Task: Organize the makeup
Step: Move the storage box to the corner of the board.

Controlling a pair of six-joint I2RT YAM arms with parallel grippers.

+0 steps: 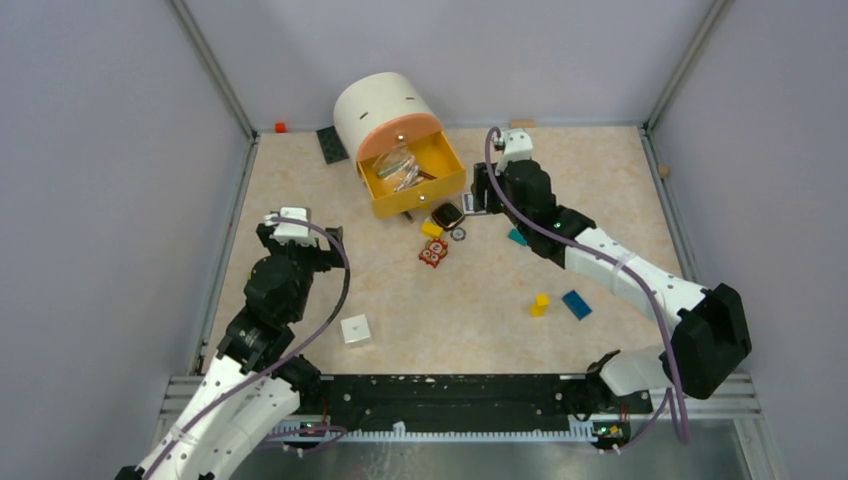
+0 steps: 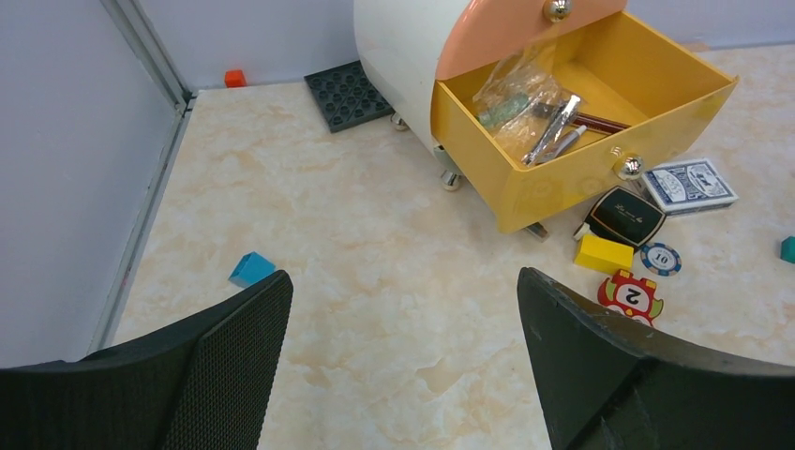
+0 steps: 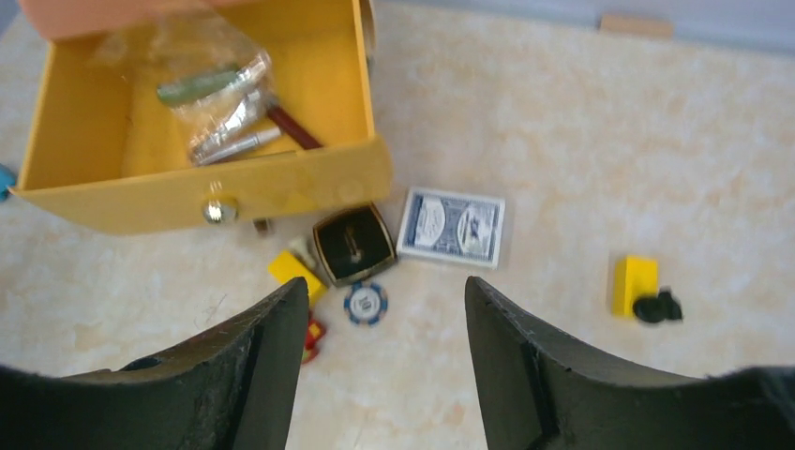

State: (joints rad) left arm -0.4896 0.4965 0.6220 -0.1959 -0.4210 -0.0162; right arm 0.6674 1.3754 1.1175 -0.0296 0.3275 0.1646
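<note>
A yellow drawer [image 1: 415,175] stands open from a white round organizer [image 1: 380,105]. Inside lie a clear pouch [image 3: 202,66], a green pencil [image 3: 202,86], a silver metal tool [image 3: 230,131] and a dark-red pencil [image 3: 295,128]. The pouch [image 2: 511,94] and the tool [image 2: 553,131] also show in the left wrist view. A black square compact [image 3: 353,244] lies on the table in front of the drawer. My right gripper [image 3: 384,291] is open and empty, high above the table, to the right of the compact. My left gripper [image 2: 403,291] is open and empty, far left of the drawer. The black brush is out of view.
A blue-backed card deck [image 3: 453,226], a poker chip [image 3: 366,303], a yellow block [image 2: 605,253] and a red number tile [image 2: 630,295] crowd the compact. A white cube [image 1: 355,329] and blue [image 1: 575,304], yellow [image 1: 540,305] and teal [image 1: 517,237] blocks lie nearer. A black baseplate [image 1: 331,144] sits at the back.
</note>
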